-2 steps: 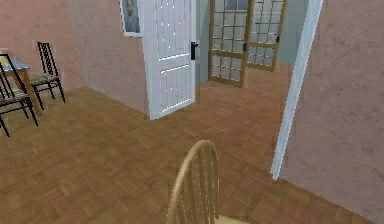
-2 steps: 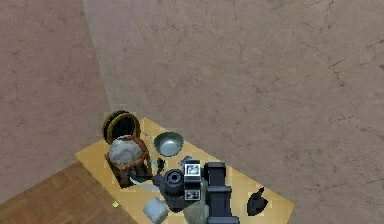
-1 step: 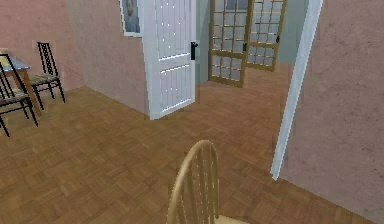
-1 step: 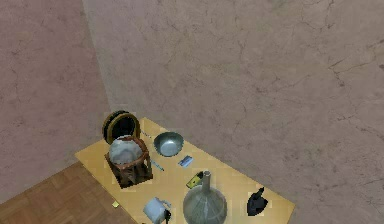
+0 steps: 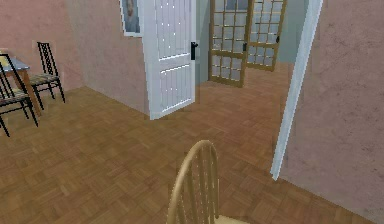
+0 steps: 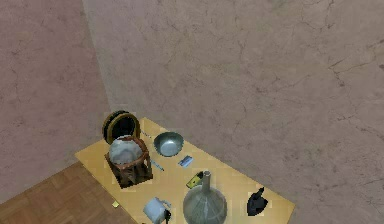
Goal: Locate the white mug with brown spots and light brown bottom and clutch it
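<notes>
Nearest us, at the table's [image 6: 235,180] near edge, a small whitish cup [image 6: 156,209], which we judge to be the mug, stands just beside a glass flask [image 6: 204,203]. Its bearing from the claw, and the claw's state, we cannot tell.

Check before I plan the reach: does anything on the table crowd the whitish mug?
Likely the tall grey flask, which stands close on the arm side view's right of the whitish mug-like thing, near the table edge.
</notes>
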Robot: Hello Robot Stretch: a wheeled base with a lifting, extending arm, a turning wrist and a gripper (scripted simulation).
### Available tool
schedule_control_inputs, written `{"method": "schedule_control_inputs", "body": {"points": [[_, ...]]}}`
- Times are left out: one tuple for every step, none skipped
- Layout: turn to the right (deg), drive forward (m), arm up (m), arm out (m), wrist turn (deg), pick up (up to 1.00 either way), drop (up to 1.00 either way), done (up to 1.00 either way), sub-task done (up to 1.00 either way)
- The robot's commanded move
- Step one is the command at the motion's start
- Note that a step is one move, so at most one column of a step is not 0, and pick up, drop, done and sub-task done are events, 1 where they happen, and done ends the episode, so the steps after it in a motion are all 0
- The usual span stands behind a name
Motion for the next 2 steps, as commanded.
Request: {"method": "schedule_control_inputs", "body": {"points": [[0.0, 0.00, 0.10, 0.00, 0.0, 0.00, 0.00, 0.00, 0.00], [0.0, 0.00, 0.00, 0.00, 0.0, 0.00, 0.00, 1.00, 0.00]]}}
